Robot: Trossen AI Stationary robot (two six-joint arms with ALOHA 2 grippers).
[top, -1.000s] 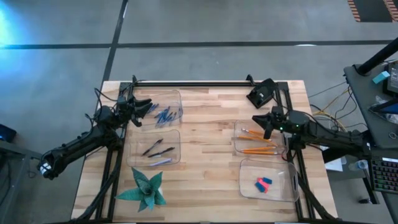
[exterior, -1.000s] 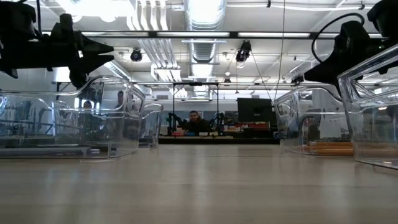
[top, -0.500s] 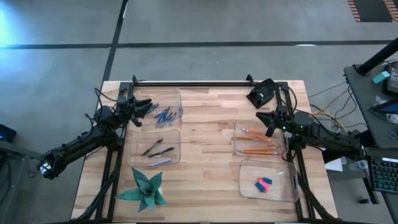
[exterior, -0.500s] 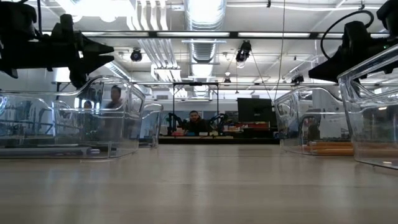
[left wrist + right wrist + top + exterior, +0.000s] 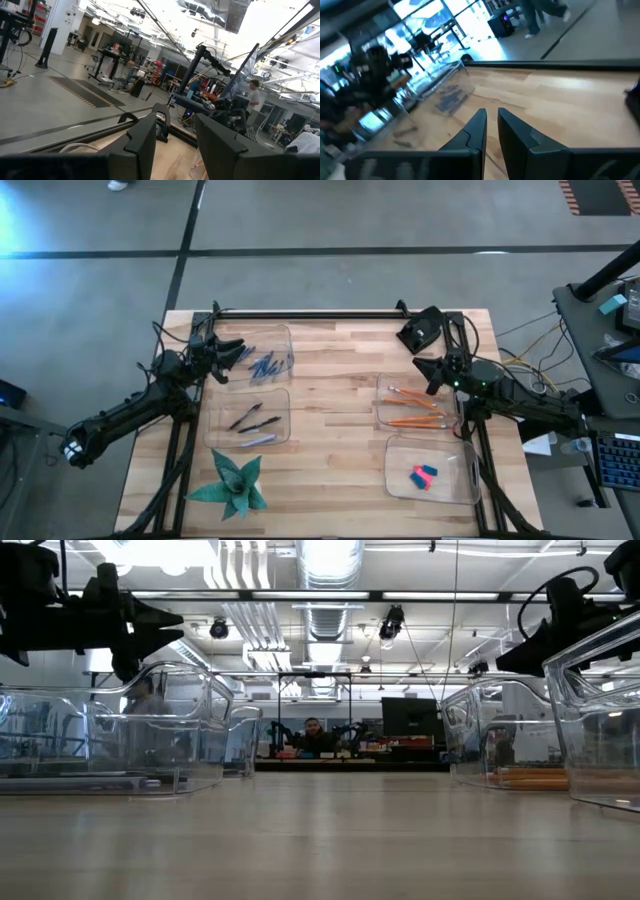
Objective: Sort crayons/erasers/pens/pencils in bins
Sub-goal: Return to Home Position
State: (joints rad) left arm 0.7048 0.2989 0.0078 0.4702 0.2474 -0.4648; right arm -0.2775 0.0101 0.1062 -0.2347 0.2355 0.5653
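Four clear bins stand on the wooden table. The far left bin (image 5: 262,352) holds thin blue sticks (image 5: 267,365). The near left bin (image 5: 250,418) holds dark pens (image 5: 252,420). Orange pencils (image 5: 413,408) lie in the right bin (image 5: 417,402). Pink-red and blue erasers (image 5: 424,476) lie in the near right bin (image 5: 428,470). My left gripper (image 5: 234,351) hovers open over the far left bin's left edge, nothing between its fingers (image 5: 175,135). My right gripper (image 5: 420,367) hangs shut and empty above the pencil bin's far edge, only a slit between its fingers (image 5: 491,117).
A green folded-paper plant (image 5: 233,485) sits at the near left corner. A black mount (image 5: 420,330) stands at the far right edge. Bare wood (image 5: 335,420) lies between the left and right bins. In the low view a person sits in the room beyond.
My right gripper has drawn back a little from the pencil bin toward the table's right edge, tipping and rolling slightly at the wrist; its fingers have stayed as they were.
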